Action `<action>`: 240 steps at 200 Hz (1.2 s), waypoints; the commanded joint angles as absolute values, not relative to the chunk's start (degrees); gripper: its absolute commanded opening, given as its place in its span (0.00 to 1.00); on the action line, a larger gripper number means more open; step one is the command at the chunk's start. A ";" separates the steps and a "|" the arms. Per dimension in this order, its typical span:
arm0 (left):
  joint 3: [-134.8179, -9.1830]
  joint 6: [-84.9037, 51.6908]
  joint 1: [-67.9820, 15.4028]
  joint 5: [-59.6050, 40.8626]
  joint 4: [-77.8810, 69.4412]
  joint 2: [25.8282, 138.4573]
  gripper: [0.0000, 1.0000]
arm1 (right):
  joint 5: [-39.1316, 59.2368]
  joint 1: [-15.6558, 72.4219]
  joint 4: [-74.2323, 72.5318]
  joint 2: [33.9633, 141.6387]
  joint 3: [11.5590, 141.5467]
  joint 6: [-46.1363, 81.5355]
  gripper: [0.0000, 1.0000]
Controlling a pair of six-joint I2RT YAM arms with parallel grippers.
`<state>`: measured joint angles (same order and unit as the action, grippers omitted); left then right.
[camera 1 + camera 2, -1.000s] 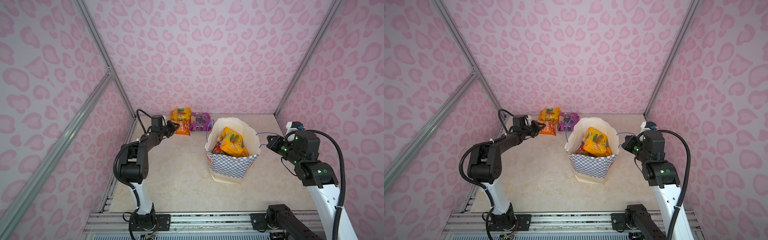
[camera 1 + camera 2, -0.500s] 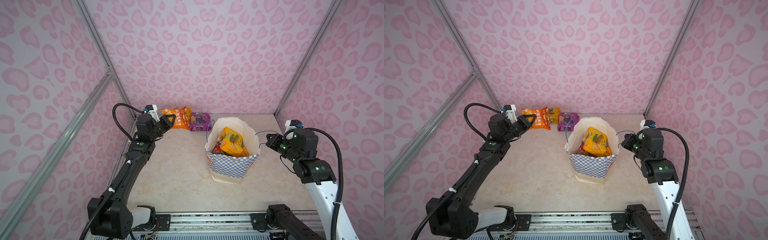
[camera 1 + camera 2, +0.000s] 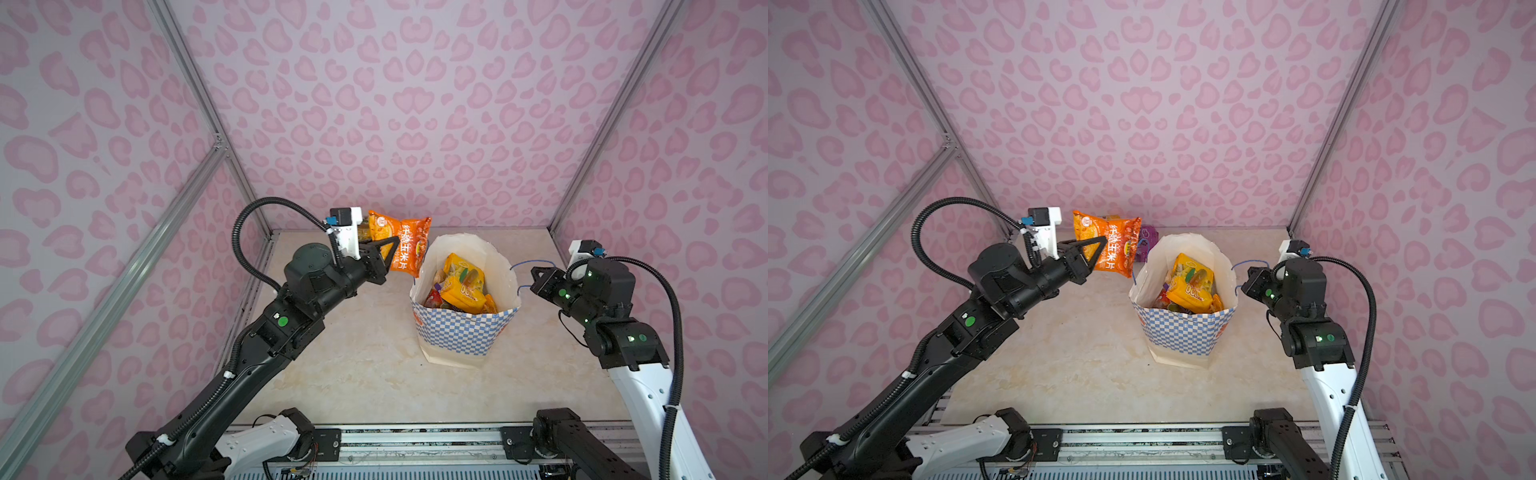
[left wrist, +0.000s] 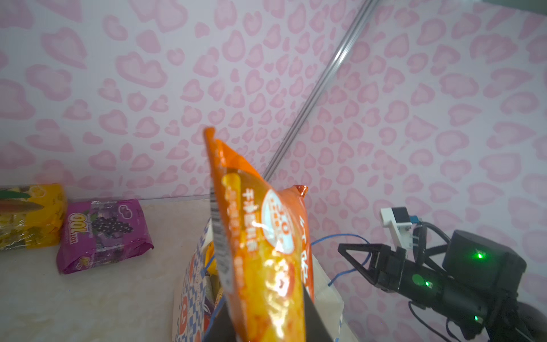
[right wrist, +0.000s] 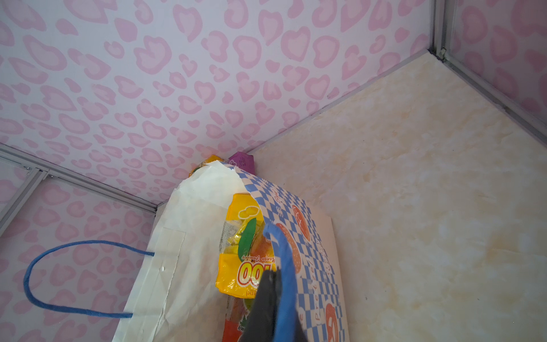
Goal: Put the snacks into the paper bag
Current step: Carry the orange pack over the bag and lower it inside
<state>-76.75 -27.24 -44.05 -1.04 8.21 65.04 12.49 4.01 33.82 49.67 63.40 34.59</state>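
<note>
The left end effector pinches a crinkly orange snack packet aloft, just beside the rim of the checkered blue-and-white paper bag. The right end effector is clamped on the bag's thin blue cord handle. Best carry the packet over the open mouth, lower it, then release.

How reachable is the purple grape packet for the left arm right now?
Probably not right now: the left end effector is shut on the orange packet. The purple packet lies uncovered by the back wall, so the way looks free once that's dropped.
</note>
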 commanded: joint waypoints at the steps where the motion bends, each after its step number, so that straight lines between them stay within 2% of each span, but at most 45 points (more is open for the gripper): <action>1: -82.38 -16.21 -51.01 6.00 10.70 70.80 0.24 | 13.01 4.04 33.09 49.23 62.72 35.19 0.00; 33: -92.96 -7.12 -56.80 8.18 15.90 82.48 0.25 | 12.49 4.05 34.07 47.96 62.14 35.26 0.00; 64: -99.95 -3.50 -57.48 7.54 19.25 91.75 0.26 | 12.10 4.06 35.10 46.68 61.80 35.40 0.00; 125: -108.37 4.39 -57.74 12.67 24.32 106.99 0.25 | 11.95 4.08 35.86 45.36 61.00 35.19 0.00; 146: -111.09 5.98 -57.74 15.88 26.32 111.11 0.26 | 11.83 4.10 35.90 45.22 60.84 35.16 0.00; 240: -118.07 4.11 -57.74 15.71 31.82 123.58 0.31 | 11.69 4.07 36.80 43.99 60.56 35.29 0.00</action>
<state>-117.36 4.67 -57.82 15.29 29.08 122.54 12.03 4.03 36.34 44.47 60.75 35.38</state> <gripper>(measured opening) 0.294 0.049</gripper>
